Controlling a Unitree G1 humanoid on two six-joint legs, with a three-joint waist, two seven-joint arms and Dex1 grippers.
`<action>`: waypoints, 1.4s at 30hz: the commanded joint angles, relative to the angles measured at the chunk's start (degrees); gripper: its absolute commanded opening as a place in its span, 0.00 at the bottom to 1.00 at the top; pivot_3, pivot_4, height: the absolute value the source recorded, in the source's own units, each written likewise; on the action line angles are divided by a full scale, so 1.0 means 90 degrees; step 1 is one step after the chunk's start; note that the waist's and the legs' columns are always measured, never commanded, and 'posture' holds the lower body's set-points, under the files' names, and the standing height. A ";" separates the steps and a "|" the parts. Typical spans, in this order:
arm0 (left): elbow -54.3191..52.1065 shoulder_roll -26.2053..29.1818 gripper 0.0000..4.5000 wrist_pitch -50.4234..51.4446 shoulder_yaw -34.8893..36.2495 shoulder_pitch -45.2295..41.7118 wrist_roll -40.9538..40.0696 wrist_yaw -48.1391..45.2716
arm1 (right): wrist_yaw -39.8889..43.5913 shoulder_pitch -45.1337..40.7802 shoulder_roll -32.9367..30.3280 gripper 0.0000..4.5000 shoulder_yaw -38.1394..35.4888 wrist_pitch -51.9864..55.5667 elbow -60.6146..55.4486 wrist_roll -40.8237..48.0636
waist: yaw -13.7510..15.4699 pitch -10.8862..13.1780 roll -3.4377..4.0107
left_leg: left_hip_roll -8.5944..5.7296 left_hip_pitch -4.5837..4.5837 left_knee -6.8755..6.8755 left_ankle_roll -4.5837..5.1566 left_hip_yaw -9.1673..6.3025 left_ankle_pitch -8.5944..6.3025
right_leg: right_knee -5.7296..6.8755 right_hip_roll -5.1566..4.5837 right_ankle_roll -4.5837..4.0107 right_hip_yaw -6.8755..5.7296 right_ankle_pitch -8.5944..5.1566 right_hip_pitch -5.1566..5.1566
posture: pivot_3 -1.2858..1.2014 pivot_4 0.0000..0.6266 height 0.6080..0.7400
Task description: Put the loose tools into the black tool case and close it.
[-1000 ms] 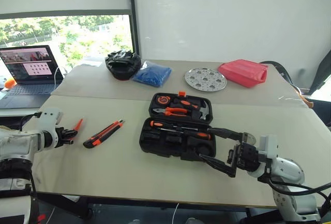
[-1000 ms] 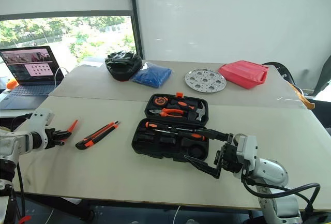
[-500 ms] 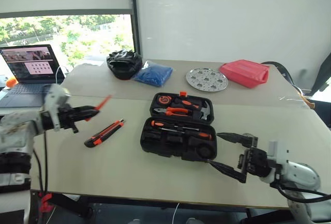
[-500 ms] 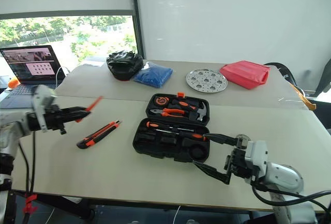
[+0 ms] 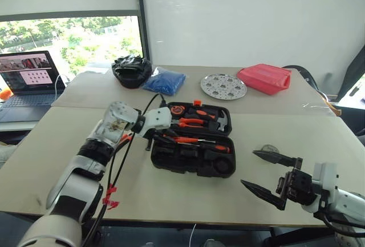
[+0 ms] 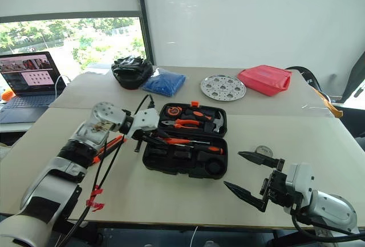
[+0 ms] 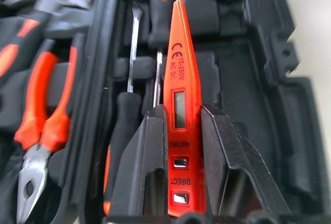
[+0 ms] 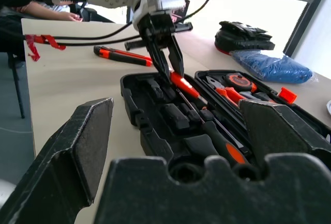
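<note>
From the head views, I see my left gripper over the open black plastic tool case, which sits in the middle of the desk. My right gripper hangs wide open near the desk's front edge, holding nothing.

My left wrist view shows my fingers clamped on the slim orange tester screwdriver, right above the slots.

In the right wrist view, the orange-and-black utility knife lies loose (it goes in later). Next I think I must lower the tester into a free slot.
</note>
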 commanded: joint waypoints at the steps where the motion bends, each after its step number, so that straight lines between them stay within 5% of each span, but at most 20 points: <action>1: 0.0460 -0.0042 0.10 -0.0297 0.0047 -0.0329 0.0192 0.0044 | -0.0262 0.0214 0.0073 1.00 -0.0195 -0.0054 -0.0452 0.0036 | 0.0014 0.0001 -0.0001 | 0.0000 -0.0001 0.0000 0.0000 -0.0001 0.0000 | 0.0000 0.0000 0.0001 -0.0001 -0.0001 0.0001 | 0.52 0.24 1.00; 12: 0.1029 -0.0285 0.10 -0.0673 -0.0146 -0.0357 0.0742 0.0134 | -0.0498 0.0256 0.0064 1.00 -0.0097 -0.0050 -0.0566 -0.0021 | 0.0101 0.0001 -0.0001 | -0.0004 -0.0002 0.0006 0.0000 -0.0001 0.0000 | -0.0004 -0.0003 0.0005 -0.0002 -0.0002 0.0004 | 0.52 0.24 1.00; 42: -0.0401 0.0151 0.10 0.0656 -0.0522 0.0056 0.1503 0.0292 | -0.0463 -0.0134 0.0093 1.00 0.0192 -0.0078 -0.0309 -0.0153 | 0.0009 -0.0001 0.0001 | -0.0001 0.0047 0.0005 0.0001 -0.0003 0.0003 | 0.0014 0.0004 0.0033 0.0004 -0.0019 0.0043 | 0.52 0.24 1.00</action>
